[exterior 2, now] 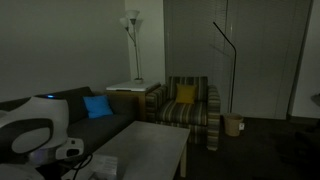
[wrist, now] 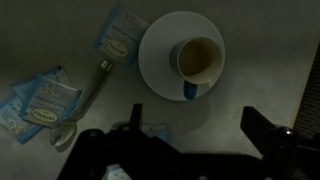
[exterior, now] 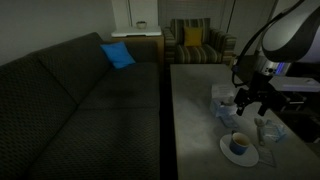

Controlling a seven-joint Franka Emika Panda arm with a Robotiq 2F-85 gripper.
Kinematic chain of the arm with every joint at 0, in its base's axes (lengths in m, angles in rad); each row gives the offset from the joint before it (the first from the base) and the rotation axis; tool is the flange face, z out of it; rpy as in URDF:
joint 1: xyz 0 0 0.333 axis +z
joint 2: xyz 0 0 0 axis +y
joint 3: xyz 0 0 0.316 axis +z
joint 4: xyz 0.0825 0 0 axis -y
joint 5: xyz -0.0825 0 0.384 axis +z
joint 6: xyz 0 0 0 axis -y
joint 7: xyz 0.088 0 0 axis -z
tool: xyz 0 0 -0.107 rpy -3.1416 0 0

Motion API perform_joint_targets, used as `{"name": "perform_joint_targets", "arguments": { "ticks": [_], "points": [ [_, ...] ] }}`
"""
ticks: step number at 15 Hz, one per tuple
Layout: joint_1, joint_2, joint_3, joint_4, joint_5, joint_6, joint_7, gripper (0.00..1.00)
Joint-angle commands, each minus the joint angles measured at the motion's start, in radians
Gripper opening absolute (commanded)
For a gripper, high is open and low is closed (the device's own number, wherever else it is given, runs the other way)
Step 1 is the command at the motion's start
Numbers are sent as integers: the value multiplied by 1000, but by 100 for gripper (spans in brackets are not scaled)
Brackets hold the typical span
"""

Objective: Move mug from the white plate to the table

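The small blue mug (wrist: 199,60) with a tan inside stands upright on the round white plate (wrist: 155,55) in the wrist view, its blue handle toward the camera. In an exterior view the mug (exterior: 239,143) sits on the plate (exterior: 239,153) near the front of the grey table (exterior: 195,110). My gripper (wrist: 188,125) is open and empty, its two dark fingers spread above the table just short of the plate. In an exterior view the gripper (exterior: 252,103) hangs above and behind the mug.
Several pale blue tea packets (wrist: 42,100) (wrist: 120,35) and a metal spoon (wrist: 85,100) lie on the table beside the plate. A dark sofa (exterior: 70,110) runs along the table. A striped armchair (exterior 2: 190,105) and floor lamp (exterior 2: 132,45) stand beyond.
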Motion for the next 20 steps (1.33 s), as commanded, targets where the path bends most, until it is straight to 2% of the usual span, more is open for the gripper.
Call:
{"name": "perform_joint_targets", "arguments": {
  "ticks": [1,7,8,14,20],
  "points": [
    [23,111,-3,89,5,59,31,100],
    [99,239,-29,209,-9,8,96,100],
    [74,210,-7,160,-6,38,69,100],
    [104,241,-27,197,-8,45,98,100],
    [97,311,-27,276,-12,43,87,100]
  ]
}}
